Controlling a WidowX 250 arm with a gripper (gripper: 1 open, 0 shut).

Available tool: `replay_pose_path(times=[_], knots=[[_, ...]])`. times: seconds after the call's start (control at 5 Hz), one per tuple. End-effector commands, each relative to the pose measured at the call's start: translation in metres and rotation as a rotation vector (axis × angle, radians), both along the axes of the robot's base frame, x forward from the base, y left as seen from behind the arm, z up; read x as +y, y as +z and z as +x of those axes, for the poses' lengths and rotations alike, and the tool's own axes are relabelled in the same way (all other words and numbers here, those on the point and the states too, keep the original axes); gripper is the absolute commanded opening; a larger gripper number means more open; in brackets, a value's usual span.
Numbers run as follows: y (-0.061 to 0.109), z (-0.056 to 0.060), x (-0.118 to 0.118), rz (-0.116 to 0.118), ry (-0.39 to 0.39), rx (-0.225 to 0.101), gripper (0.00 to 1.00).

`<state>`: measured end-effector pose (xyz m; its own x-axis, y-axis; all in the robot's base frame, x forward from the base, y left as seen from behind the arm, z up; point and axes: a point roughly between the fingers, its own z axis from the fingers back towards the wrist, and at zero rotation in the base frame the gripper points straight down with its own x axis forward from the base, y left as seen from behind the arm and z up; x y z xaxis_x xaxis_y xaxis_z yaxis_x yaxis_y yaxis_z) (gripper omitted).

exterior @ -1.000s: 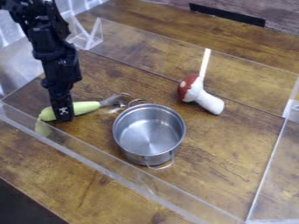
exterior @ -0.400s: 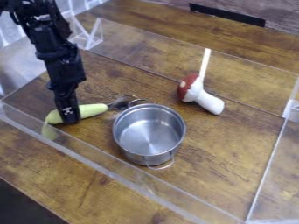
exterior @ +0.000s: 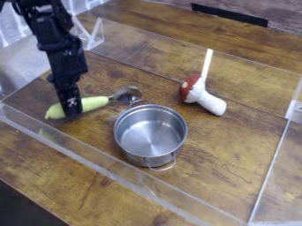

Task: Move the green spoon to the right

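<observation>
Shifted since a second ago: spoon (exterior: 85, 104) now tilted, its silvery end (exterior: 127, 94) raised toward the far right, yellow-green handle angled up from the near left; earlier lay flatter, closer to the near wall. Carried slightly rightward and upward along with the arm (exterior: 59, 44). Gripper (exterior: 71, 99) pointing straight down, fingers closed narrow on the spoon's handle about midway. Sits left of centre, just left of the pot (exterior: 151, 134), silvery end close to the pot's far-left rim, not clearly touching. Mushroom (exterior: 200, 95) unmoved, lying well to the right, red cap on the left, white stem pointing near-right, with a pale stick rising just behind it. Bounded by clear walls (exterior: 141, 190) on all sides of the wooden tabletop (exterior: 236, 150). Open bare wood between pot and mushroom, and a broad free stretch on the near right toward the right wall. Narrow room between pot and near wall. Left wall close beside the arm.
</observation>
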<state>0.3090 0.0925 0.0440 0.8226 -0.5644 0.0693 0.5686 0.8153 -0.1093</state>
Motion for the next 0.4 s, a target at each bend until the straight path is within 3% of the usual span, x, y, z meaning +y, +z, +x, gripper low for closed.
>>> replay_pose_path(times=[0.0, 0.2], knots=[[0.061, 0.029, -0.009, 0.054, 0.014, -0.144, 0.0], [0.087, 0.045, -0.018, 0.067, 0.06, -0.179, 0.0]])
